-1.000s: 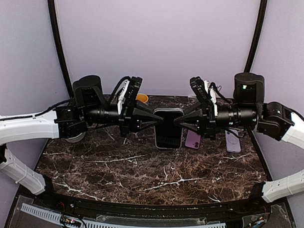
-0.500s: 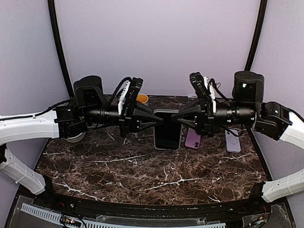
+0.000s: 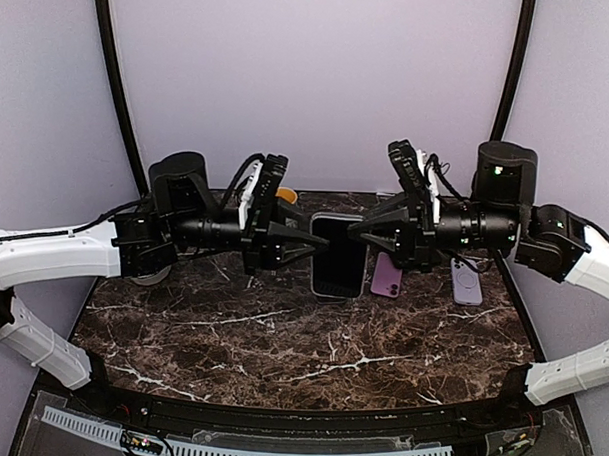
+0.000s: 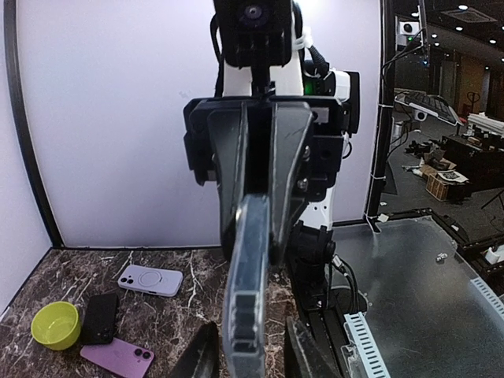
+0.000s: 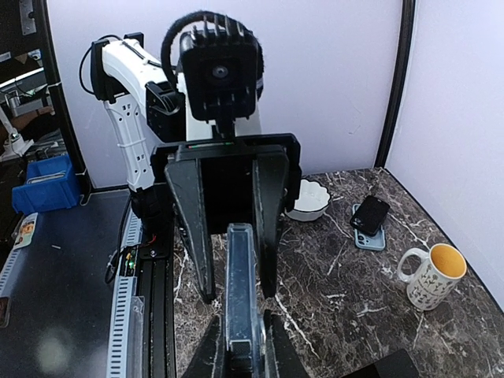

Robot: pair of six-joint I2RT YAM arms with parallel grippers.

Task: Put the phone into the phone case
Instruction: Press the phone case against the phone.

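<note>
Left fingers have spread apart since a second ago, when they were closed on the phone. They now stand one on each side of its left edge with a small gap, seen clearly at the bottom of the left wrist view. Right fingers pinch the phone's right edge; in the right wrist view they press against both of its faces at the bottom centre.

From above, the phone hangs in the middle of the frame, between the two arms that reach in from left and right. Its dark screen faces the camera and has a pale rim. It is held up off the dark marble surface.

To the right of the held phone, a purple phone and a pale lilac case lie flat on the surface. A mug with a yellow inside stands near the back edge, upper left of the held phone.
</note>
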